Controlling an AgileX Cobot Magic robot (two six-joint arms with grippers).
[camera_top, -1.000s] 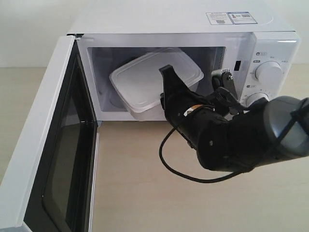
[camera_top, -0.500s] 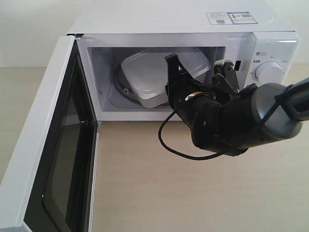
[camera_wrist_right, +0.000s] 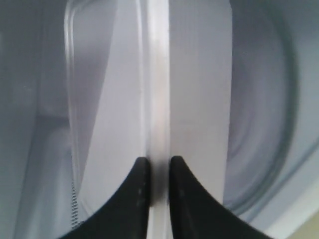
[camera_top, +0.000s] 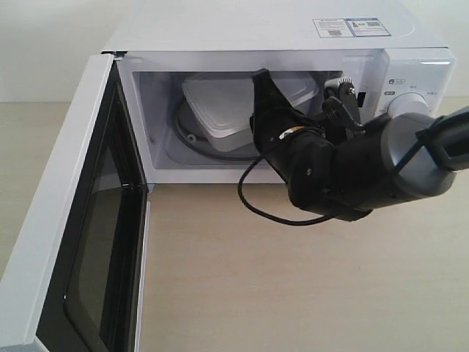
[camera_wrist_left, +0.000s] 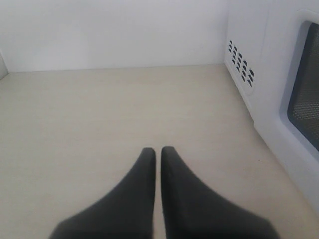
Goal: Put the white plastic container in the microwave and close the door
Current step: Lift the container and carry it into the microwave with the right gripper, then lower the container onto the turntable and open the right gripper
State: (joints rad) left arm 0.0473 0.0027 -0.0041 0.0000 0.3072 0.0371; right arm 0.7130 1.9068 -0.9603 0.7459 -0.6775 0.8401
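Note:
The white plastic container [camera_top: 220,106] is inside the open microwave [camera_top: 278,44], over the glass turntable [camera_top: 192,139]. My right gripper [camera_top: 265,92] reaches into the cavity and is shut on the container's rim [camera_wrist_right: 158,99]; its black fingers [camera_wrist_right: 137,184] pinch the lid edge from both sides. The door [camera_top: 80,220] hangs wide open at the left, dark window facing inward. My left gripper [camera_wrist_left: 158,151] is shut on nothing above the bare tabletop, beside the microwave's vented side [camera_wrist_left: 241,62]. It is out of the exterior view.
Two round dials [camera_top: 407,110] sit on the microwave's right panel, close to my right arm. A black cable [camera_top: 256,209] loops below the right wrist over the beige table [camera_top: 293,293]. The open door blocks the left front of the table.
My right gripper has carried the container from the microwave's opening deeper into the cavity, up and back over the turntable. The left gripper shows no earlier view.

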